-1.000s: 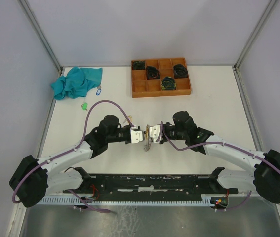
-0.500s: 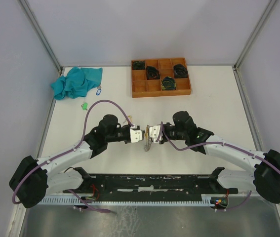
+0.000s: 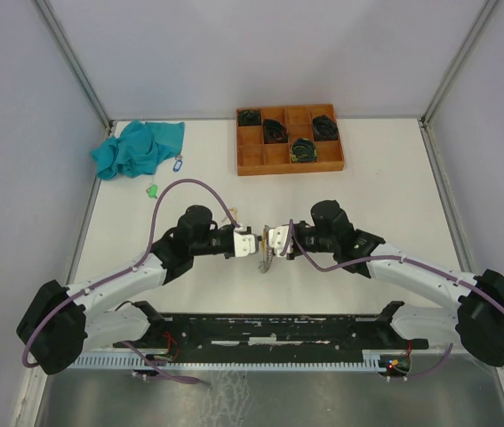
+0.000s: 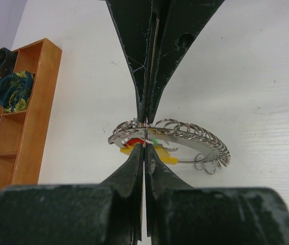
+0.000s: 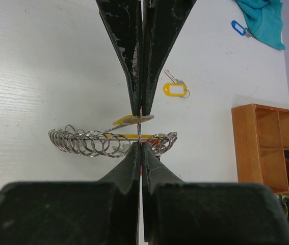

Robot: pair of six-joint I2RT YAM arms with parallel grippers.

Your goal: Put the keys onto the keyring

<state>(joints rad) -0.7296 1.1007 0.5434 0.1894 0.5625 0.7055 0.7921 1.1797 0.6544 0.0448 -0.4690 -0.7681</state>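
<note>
Two-arm workspace, listed from the near edge of the table (image 3: 385, 187) to the far edge.

(a) Just in from the middle of the near edge, the left gripper (image 3: 250, 246) and right gripper (image 3: 269, 242) face each other tip to tip.
(b) The keyring (image 4: 190, 138), a curved metal strip strung with a row of small split rings, is held between them above the table. The jaws of each gripper are pressed together on one end of the keyring, pinching a thin metal part. Whether that part is a ring or a key blade cannot be told.
(c) A yellow tag (image 4: 160, 154) sits directly under the pinch point, touching the keyring.
(d) A separate yellow-tagged key (image 5: 175, 90) lies flat on the table near the keyring and apart from it.
(e) A green-tagged key (image 3: 152, 190) lies toward the left edge.
(f) Farther along that side is a blue-tagged key (image 3: 178, 164), just beside the teal cloth (image 3: 140, 147) bunched in the far left corner.
(g) A wooden tray (image 3: 274, 169) stands at the middle of the far edge. Several of its compartments hold bunched dark patterned cloths.
</note>
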